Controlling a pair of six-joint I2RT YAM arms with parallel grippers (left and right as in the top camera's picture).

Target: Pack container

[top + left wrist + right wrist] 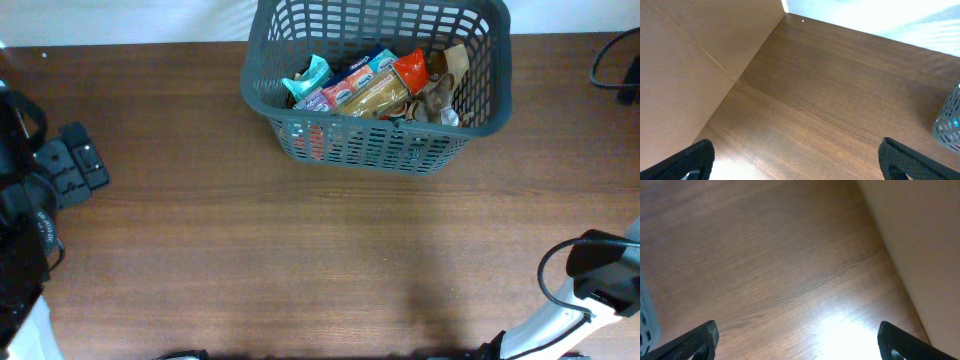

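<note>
- At the far middle of the surface [300, 260], upright: the container [372, 146].
- Inside it, toward the near wall: several packets [372, 92] in teal, red-orange, tan and brown, lying tilted and overlapping.
- No loose packet to be seen on the bare wood, in the overhead view or in either wrist view.
- State of the left hand [800, 162]: spread wide, holding nothing, above bare wood at the left side, well apart from the container, with only a corner of the lattice wall at the right edge of its view.
- State of the right hand [800, 342]: likewise spread wide and empty, above bare wood toward the far right corner, with a sliver of the container at the left edge of its view.
- Judged step: packing seemingly at its end, with nothing visible left to pick and both hands off to the sides, away from the work.
- Next move, should any item lie outside view: locate it first, bring the nearer hand over it with fingers wide, close on it, lift above the thick rim and release over the emptier far half of the container.
- Otherwise little called for beyond keeping both hands clear of the slotted walls.
</note>
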